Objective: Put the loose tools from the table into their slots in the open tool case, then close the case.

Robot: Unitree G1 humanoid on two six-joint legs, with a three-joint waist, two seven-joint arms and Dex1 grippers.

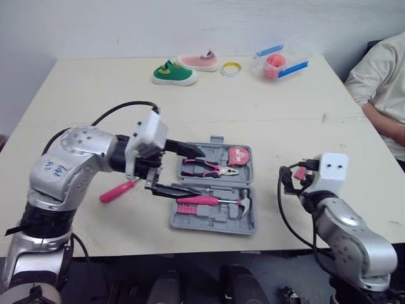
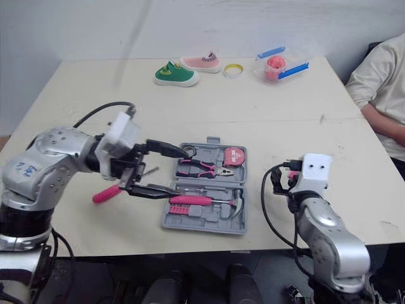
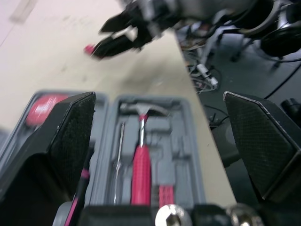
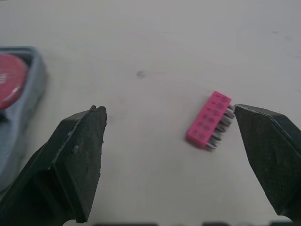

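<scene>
Loading step: left gripper (image 1: pixel 190 171) wide, empty above case (image 1: pixel 209 226); right gripper (image 4: pixel 169 113) wide over bit holder (image 4: pixel 209 121) on table beside case, next lower and close; pink tool (image 1: pixel 117 190), probably screwdriver, lies left of case.

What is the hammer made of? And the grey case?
The hammer has a shiny silver head, so that part looks like metal. Its pink grip is probably plastic or rubber. The case looks like dull grey moulded plastic, because it has slots shaped to fit each tool.
</scene>
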